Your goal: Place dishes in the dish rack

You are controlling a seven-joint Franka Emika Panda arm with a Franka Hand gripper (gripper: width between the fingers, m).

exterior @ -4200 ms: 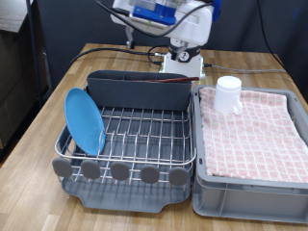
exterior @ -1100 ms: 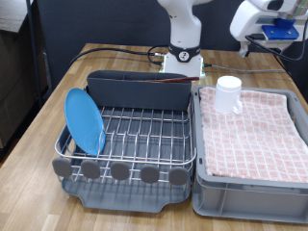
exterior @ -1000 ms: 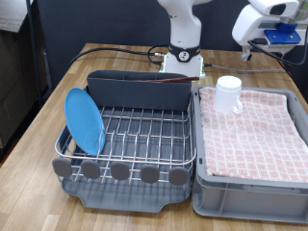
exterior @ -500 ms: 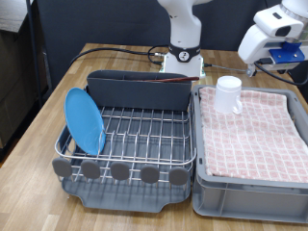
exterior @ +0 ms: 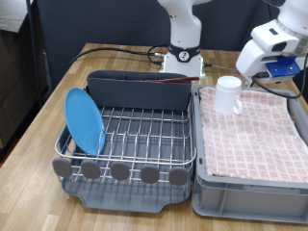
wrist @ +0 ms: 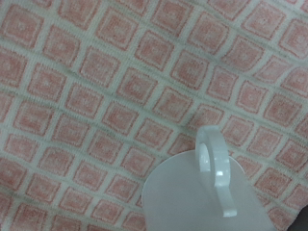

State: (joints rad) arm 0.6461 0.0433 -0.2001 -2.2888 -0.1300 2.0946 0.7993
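Note:
The bright-blue plate (exterior: 85,120) stands on edge in the left of the dish rack (exterior: 144,135). The reddish-brown wooden spoon (exterior: 169,84) lies in the rack's grey caddy (exterior: 135,89). The white mug (exterior: 228,93) stands on the pink checkered cloth at the far left corner of the grey crate (exterior: 252,183). My gripper (exterior: 273,65) hangs above the crate, just right of the mug and higher than it, holding nothing that shows. In the wrist view the mug (wrist: 188,197) and its handle (wrist: 218,169) show against the cloth; no fingers show there.
The robot base (exterior: 181,60) stands behind the rack with cables across the wooden table (exterior: 58,96). The rack's round grey knobs (exterior: 120,171) line its front. The crate fills the exterior view's right.
The arm has swung from behind the rack over to the exterior view's right and has come down towards the mug. Plate, spoon and mug have not moved.

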